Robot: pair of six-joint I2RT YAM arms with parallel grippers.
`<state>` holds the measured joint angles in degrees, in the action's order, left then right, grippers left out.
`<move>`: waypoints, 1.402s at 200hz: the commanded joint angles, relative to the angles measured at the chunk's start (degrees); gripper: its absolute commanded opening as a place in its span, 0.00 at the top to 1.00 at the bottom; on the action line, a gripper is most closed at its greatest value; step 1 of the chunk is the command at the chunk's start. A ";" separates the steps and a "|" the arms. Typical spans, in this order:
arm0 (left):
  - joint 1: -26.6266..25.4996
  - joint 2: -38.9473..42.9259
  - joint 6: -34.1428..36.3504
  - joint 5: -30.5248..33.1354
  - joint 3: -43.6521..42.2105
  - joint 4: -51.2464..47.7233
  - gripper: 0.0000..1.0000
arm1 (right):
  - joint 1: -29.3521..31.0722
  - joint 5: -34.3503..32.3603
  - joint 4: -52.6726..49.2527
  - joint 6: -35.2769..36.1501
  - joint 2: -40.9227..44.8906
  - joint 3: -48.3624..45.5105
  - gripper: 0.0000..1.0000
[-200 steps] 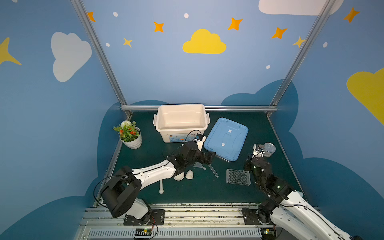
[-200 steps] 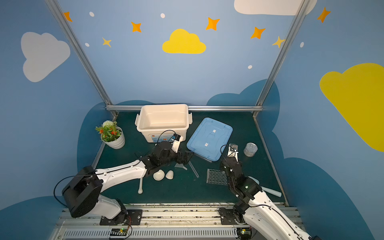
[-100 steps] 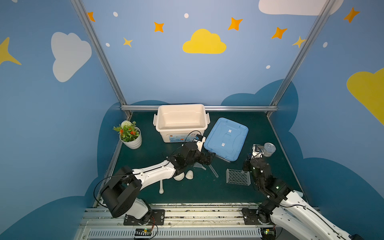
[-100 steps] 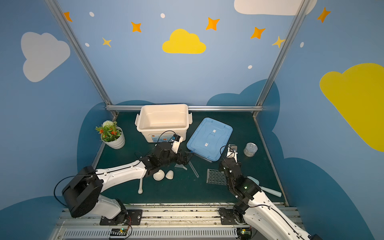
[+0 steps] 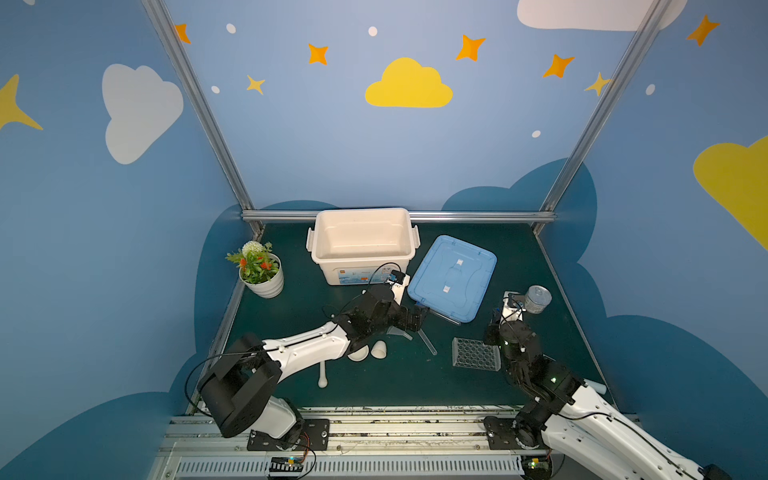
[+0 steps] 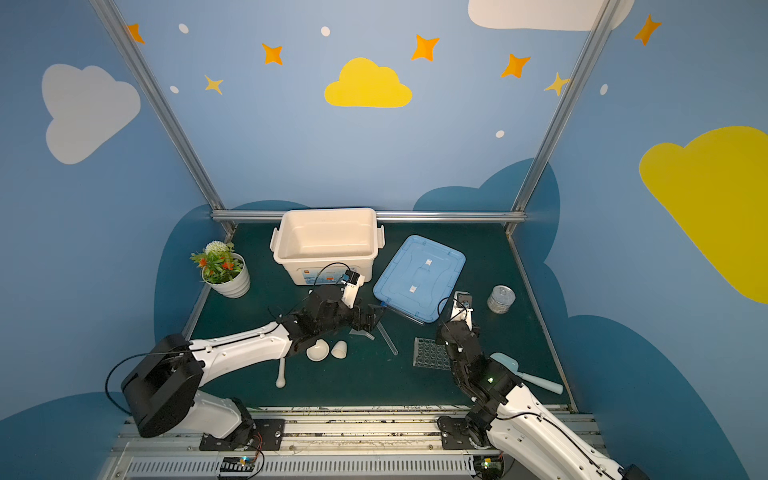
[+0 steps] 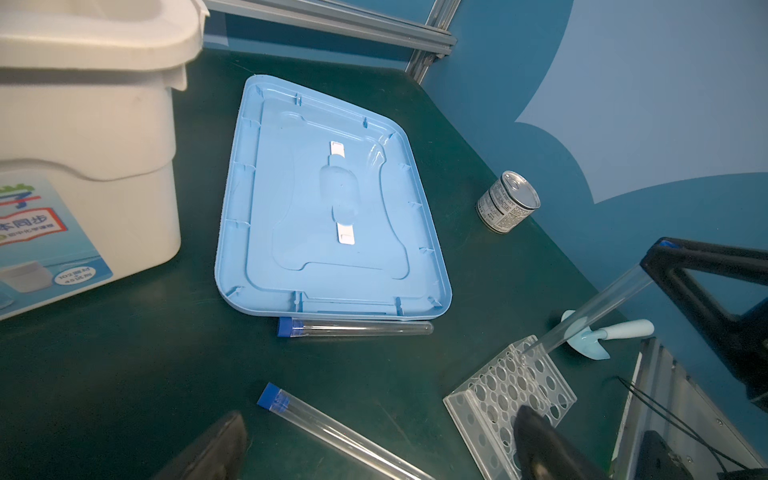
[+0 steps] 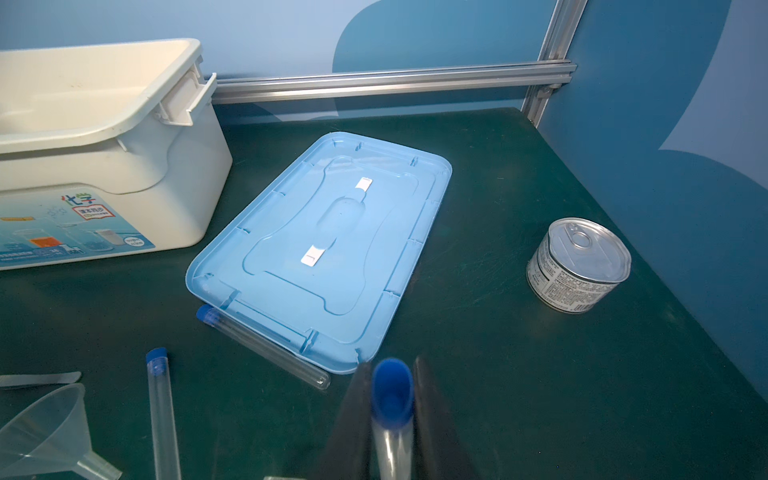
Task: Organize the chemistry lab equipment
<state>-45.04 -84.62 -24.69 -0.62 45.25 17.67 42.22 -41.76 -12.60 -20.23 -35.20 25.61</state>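
My right gripper (image 8: 392, 370) is shut on a clear blue-capped test tube (image 7: 598, 307), held slanted with its lower tip at the clear holed rack (image 7: 511, 399) (image 5: 476, 353). My left gripper (image 7: 380, 419) (image 5: 417, 318) is open and hangs over a second test tube (image 7: 332, 428) lying on the mat. A third tube (image 8: 266, 345) lies against the blue lid's edge. The clear funnel (image 8: 45, 424) and metal tweezers (image 8: 37, 379) lie beside them. The white bowl (image 5: 358, 353), cup (image 5: 379, 349) and pestle (image 5: 322, 374) lie under my left arm.
A white bin (image 5: 361, 245) stands open at the back, with its blue lid (image 5: 453, 276) flat on the mat to its right. A metal can (image 5: 537, 298) stands near the right wall. A potted plant (image 5: 259, 270) is at the left and a pale blue scoop (image 6: 528, 376) at the front right.
My right gripper has edged slightly left toward the rack with the tube in it. The left arm has hardly moved.
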 commanded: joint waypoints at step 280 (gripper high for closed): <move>-0.27 0.33 -0.82 -1.00 -0.26 1.79 0.00 | 3.82 -3.93 -3.48 -1.76 4.68 -3.15 0.95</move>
<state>-45.08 -84.62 -25.30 -0.71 45.25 18.06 45.30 -44.73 -12.49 -20.62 -31.70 21.56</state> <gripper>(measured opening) 0.996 0.157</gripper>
